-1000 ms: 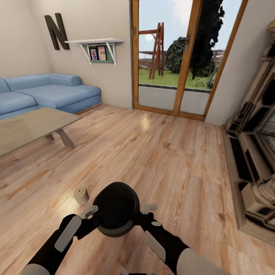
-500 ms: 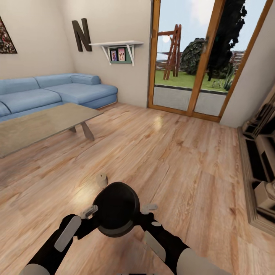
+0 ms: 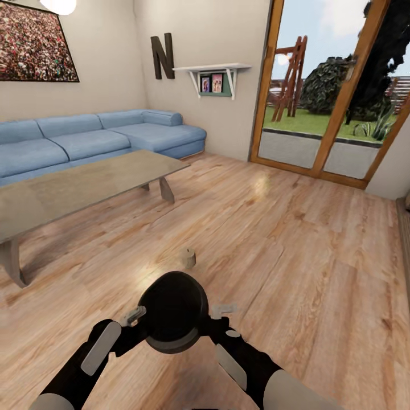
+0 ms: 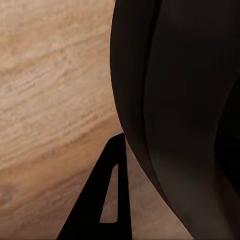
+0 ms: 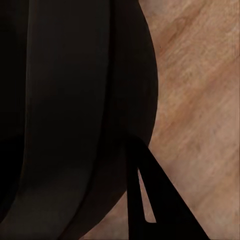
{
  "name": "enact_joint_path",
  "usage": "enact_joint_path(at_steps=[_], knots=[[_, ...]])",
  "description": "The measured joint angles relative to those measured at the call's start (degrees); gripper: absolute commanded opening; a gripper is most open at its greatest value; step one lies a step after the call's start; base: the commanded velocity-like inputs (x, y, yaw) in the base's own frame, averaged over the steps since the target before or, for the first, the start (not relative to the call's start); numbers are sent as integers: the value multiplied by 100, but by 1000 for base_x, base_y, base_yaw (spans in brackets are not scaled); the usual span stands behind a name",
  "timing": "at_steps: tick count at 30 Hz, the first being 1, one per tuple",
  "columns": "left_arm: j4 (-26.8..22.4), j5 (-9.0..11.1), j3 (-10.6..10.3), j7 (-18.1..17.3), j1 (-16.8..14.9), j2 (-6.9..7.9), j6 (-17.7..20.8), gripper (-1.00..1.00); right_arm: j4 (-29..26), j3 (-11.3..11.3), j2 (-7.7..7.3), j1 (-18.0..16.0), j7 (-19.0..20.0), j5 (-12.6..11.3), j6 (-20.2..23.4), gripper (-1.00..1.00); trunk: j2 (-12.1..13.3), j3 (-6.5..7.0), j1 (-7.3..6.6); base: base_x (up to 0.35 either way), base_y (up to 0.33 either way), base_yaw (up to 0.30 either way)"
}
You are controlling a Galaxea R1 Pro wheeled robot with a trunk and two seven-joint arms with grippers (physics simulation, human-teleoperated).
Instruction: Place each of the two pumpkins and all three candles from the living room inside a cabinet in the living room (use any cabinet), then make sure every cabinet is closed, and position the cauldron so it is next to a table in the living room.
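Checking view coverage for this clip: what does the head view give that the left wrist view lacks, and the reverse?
Head view: the room. The grey-beige table stands ahead to the left, before a blue sofa; a small candle stands on the floor; both arms hold the cauldron between them, left pincer and right pincer at its sides.

Left wrist view: a close look at one dark finger beside the cauldron's wall; contact is unclear.

Both: the black cauldron and the wooden floor.

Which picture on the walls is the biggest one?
The speckled red picture above the sofa. The two little photos under the shelf are far smaller.
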Motion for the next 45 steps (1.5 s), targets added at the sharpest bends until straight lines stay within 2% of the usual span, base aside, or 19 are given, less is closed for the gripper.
enact_joint_path(at_steps=[19,32,45], knots=[[2,-17,3,-7,0,8,8,-100,-19,17,0,0,-4,12,7,-100,0,43,-1,-56,258,263],[3,-15,13,-10,1,18,9,-100,-29,21,0,-1,-4,40,7,-100,0,55,-2,99,83,149],[4,-12,13,-13,1,20,7,-100,-44,49,0,0,-22,32,7,-100,0,55,-3,120,61,259]])
